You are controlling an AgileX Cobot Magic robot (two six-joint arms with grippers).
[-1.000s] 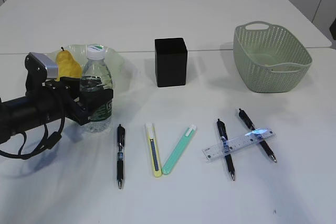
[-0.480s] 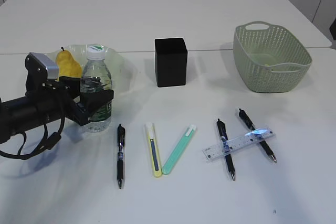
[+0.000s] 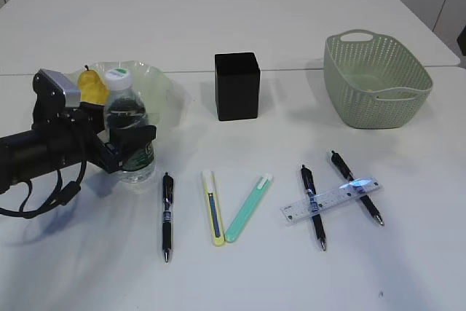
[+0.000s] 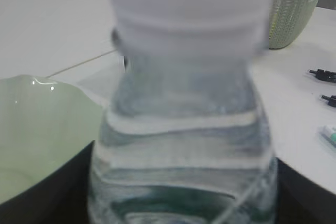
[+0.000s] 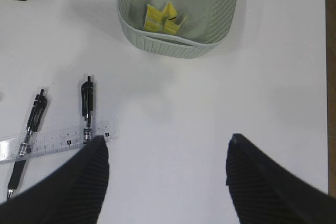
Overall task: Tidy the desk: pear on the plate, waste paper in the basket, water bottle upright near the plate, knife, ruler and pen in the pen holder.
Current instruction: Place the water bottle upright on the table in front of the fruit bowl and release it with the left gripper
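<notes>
We noted the left pincer (image 3: 129, 147) straddling the small clear plastic water bottle (image 3: 128, 136) with white cap and dark green label; whether its jaws gripped or had let go, we could not tell. The bottle leaned to the left just beside the pale green ruffled glass plate (image 3: 164, 89), which held the yellow pear (image 3: 92, 87). The right pincer (image 5: 167, 171) hung released over bare white counter (image 3: 291, 20), holding nothing. Yellow-and-white waste paper (image 5: 163, 17) lay in the sage-green woven-look basket (image 3: 376, 81). We judged pear and paper done, the bottle not yet. Left on the counter: the yellow utility knife (image 3: 212, 207), the clear ruler (image 3: 331, 199) across two black pens, and a third black pen (image 3: 167, 216), none yet in the matte black square pen holder (image 3: 237, 85).
</notes>
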